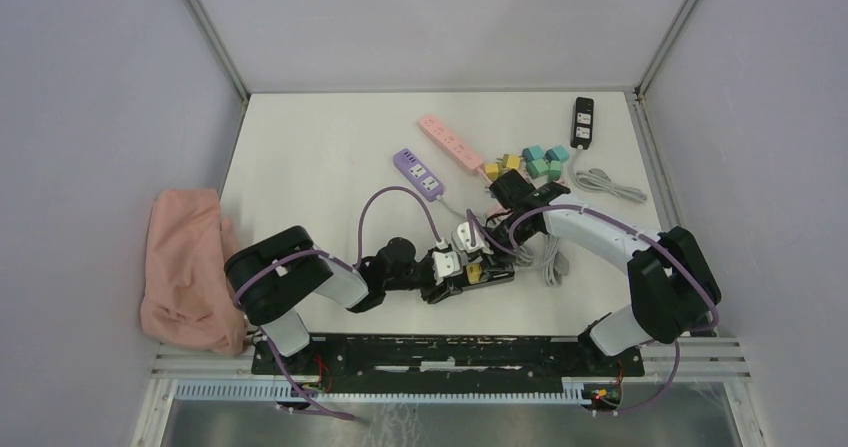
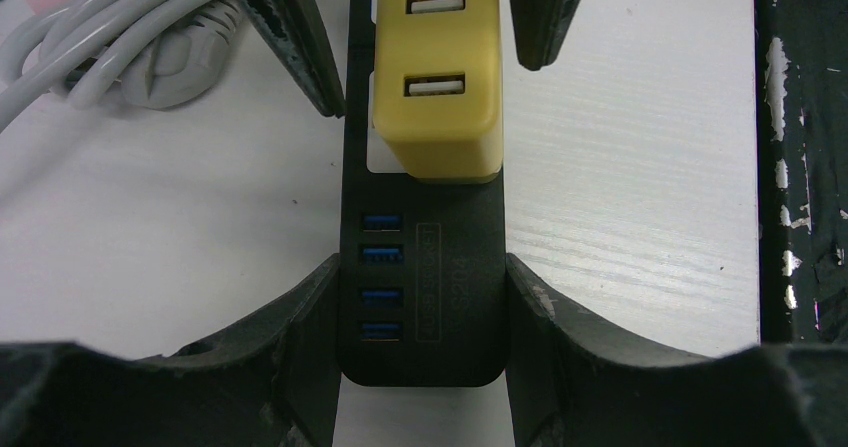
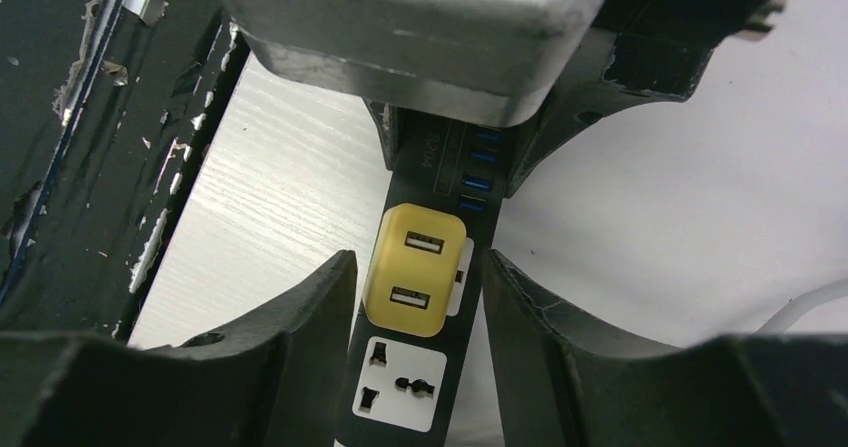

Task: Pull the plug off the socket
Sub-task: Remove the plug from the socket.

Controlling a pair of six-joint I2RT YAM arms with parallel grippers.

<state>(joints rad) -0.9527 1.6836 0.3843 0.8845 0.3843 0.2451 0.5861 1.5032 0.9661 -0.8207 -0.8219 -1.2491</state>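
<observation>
Clamping the black power strip [image 2: 470, 217] at its USB-port end, the left tool [image 2: 421, 272] pinches both long sides. A yellow plug [image 2: 435, 117] sits seated in the strip just beyond those ports, and the strip lies on the white surface [image 2: 620, 217]. The right tool [image 3: 418, 267] straddles the strip at the plug, close on both sides; whether it pinches the plug I cannot tell.

Black socket strip [image 2: 450, 267]: matt plastic. Yellow plug [image 2: 435, 77] on the strip: smooth, matt plastic. White bench [image 2: 640, 217] under the strip: faint wood grain, satin. Black rail [image 2: 800, 167] on the near side of the strip: chipped, rough paint.
</observation>
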